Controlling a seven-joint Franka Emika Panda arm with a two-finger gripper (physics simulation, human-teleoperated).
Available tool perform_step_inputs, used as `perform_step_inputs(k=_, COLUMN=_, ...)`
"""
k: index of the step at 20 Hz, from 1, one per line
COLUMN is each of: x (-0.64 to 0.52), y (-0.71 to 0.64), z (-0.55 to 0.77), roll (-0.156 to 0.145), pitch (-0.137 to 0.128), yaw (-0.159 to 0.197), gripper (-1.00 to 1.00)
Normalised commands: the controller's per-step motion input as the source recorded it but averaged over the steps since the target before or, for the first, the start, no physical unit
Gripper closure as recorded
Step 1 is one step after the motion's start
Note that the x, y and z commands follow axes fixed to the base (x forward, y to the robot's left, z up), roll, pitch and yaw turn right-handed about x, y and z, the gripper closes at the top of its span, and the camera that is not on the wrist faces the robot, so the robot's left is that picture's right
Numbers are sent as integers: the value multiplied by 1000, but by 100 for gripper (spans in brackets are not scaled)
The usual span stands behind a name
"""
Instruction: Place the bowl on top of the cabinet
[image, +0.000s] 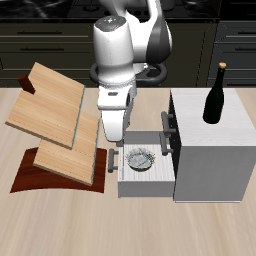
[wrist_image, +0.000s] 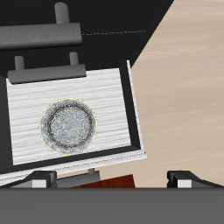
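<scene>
Wrist view: fingertips (wrist_image: 38, 179) set wide apart, gripping nothing, gripper (wrist_image: 109, 180) poised above the open drawer (wrist_image: 105, 87). Speckled bowl (wrist_image: 68, 127) lying flat on the drawer's white floor, clear of both fingers. Drawer pulled out from the cabinet (image: 210, 140). Black bottle (image: 215, 95) upright on the cabinet's top. Tilted wooden boards (image: 50, 110) left of the arm in the exterior view, well apart.

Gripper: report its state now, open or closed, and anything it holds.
Gripper: open, holding nothing; it hangs above the bowl, which lies in the cabinet's pulled-out drawer.
</scene>
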Motion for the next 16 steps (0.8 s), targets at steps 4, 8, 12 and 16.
perform_step_inputs(k=4, x=88, y=-42, z=-276, roll=-2, pitch=10, yaw=-30, gripper=-100)
perform_step_inputs(k=8, x=53, y=-35, z=-283, roll=-2, pitch=22, yaw=-19, gripper=-100)
perform_step_inputs(k=12, x=36, y=1, z=-275, roll=-4, pitch=20, yaw=-8, gripper=-100)
perform_step_inputs(k=16, x=44, y=59, z=-202, roll=6, pitch=17, yaw=9, gripper=-100)
